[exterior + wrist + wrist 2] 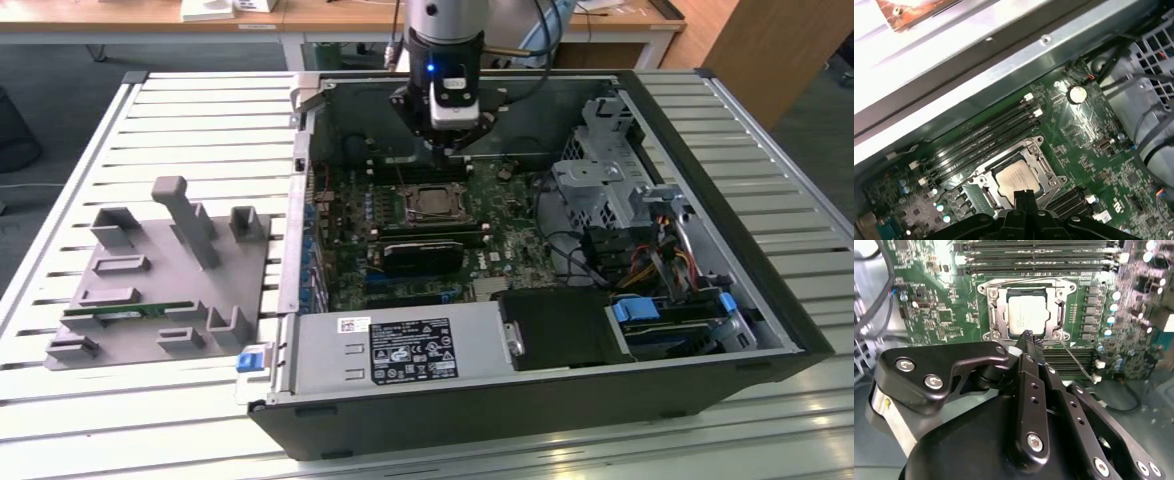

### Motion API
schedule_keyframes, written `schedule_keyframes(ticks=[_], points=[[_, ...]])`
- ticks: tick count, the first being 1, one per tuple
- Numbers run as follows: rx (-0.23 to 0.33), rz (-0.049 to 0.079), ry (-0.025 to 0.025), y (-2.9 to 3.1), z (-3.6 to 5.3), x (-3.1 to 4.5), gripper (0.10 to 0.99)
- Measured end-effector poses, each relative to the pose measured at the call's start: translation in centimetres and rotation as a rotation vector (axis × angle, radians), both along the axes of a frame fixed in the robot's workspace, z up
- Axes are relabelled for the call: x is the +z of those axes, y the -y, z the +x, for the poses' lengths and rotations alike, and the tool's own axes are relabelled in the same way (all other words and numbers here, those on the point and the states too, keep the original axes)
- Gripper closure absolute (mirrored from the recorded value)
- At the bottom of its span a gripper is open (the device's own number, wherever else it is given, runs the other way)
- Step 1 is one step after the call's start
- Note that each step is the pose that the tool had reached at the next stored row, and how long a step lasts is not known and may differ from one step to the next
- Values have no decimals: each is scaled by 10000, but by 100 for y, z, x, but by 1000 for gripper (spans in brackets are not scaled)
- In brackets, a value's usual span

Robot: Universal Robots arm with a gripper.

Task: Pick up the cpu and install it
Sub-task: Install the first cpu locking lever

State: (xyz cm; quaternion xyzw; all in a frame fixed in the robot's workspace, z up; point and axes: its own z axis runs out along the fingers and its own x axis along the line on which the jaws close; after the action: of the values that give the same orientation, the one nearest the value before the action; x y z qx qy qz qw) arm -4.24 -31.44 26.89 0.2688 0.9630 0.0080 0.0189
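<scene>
Hovering inside the open computer case [747, 250], the gripper [1027, 335] has its fingers [1024, 197] pressed together, holding nothing. Just beyond their tips, the cpu [1026, 315] sits in the motherboard socket [1046, 167].

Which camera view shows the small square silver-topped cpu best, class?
The second wrist view: the small square silver-topped cpu lies large and nearly square-on in its socket. The first wrist view shows it slanted, one edge behind the gripper. The exterior view shows it small.

One cpu [1025, 315] is counted, one open computer case [747, 300], one grey tray [134, 290], one pincer [450, 140], one green memory stick [127, 312].
</scene>
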Motion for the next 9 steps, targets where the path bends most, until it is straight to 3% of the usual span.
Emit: schedule_keyframes(ticks=[9], points=[[1639,-1,0,0,0,-5,980]])
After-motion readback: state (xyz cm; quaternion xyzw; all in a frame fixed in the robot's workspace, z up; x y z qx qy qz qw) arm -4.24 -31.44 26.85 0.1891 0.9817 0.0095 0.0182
